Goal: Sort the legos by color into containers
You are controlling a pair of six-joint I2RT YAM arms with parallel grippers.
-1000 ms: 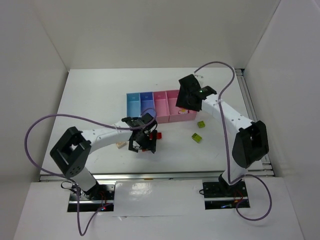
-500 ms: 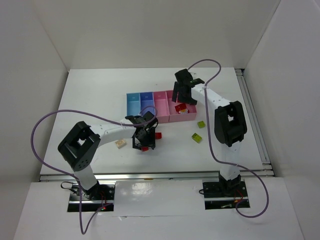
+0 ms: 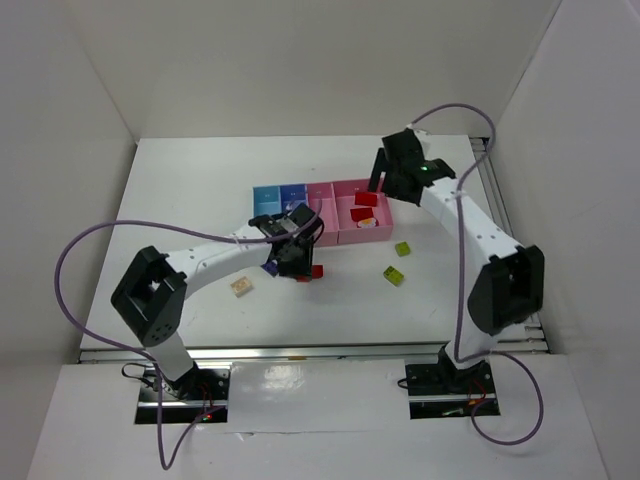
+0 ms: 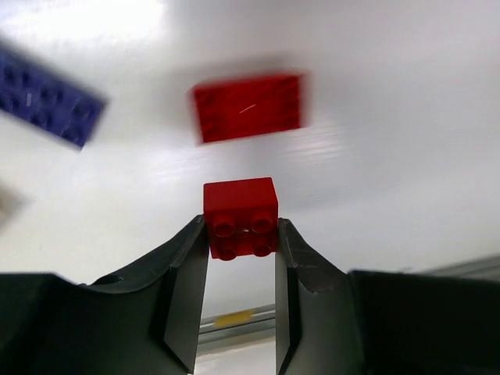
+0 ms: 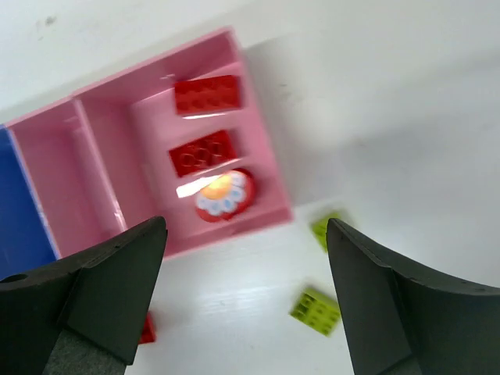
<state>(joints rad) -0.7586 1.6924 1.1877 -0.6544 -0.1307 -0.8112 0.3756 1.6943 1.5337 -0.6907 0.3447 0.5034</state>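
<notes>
Red and glossy, the small brick (image 4: 241,217) is now clamped in the left gripper (image 4: 241,234), whose jaws stood wide a second ago, so it is ready to go to a bin. It is square with four studs, held above the table (image 4: 391,117). Farther right, the right gripper (image 5: 244,234) hangs released over the wide pink bin (image 5: 137,156), which contains two red bricks (image 5: 203,152).

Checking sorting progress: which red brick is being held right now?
The small four-stud red brick between the left fingers; the larger red brick lies loose on the table beyond it.
</notes>
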